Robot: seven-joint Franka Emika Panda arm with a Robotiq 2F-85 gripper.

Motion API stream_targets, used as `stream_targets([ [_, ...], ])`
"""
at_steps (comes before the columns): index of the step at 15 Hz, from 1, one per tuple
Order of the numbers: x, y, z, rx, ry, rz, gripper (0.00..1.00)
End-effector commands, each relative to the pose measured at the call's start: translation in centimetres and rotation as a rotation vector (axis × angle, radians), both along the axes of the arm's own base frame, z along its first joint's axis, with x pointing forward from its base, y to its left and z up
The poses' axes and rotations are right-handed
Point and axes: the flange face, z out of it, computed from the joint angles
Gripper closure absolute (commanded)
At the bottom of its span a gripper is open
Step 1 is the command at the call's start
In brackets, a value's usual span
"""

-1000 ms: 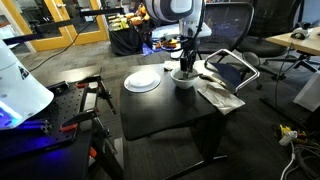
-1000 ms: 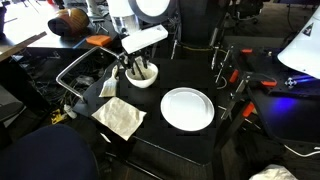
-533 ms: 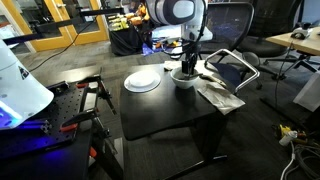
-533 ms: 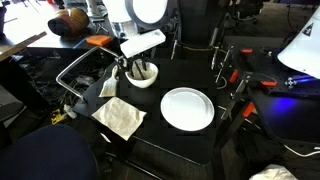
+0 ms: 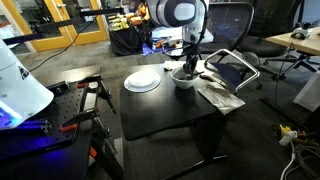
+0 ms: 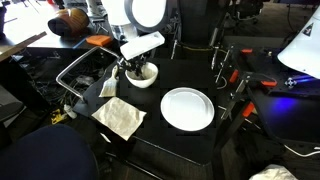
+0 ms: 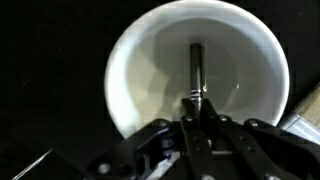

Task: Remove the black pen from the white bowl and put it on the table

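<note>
Pinching black pen, gripper hiding its near end, white bowl beneath

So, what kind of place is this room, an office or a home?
Probably an office or a robotics lab, not a home. A black mesh office chair and a light wooden desk stand behind the square matte black table, and the floor looks like dark carpet.

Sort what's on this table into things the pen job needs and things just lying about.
Job:
thin black pen, inside the small round white bowl
matte black square table
Robotiq gripper, jaws closed on the pen

Lying about:
flat white plate
crumpled pale napkin at the table's edge
</note>
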Motion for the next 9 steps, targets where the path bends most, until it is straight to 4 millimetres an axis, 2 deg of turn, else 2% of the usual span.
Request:
stream_targets([
  [1,-0.3,-0.2,2.4,-0.012,-0.041,-0.032,0.97],
  [6,-1.0,-0.9,7.3,0.004,-0.113,-0.034,0.97],
  [9,-2.0,-1.1,10.5,0.030,-0.147,-0.002,0.97],
])
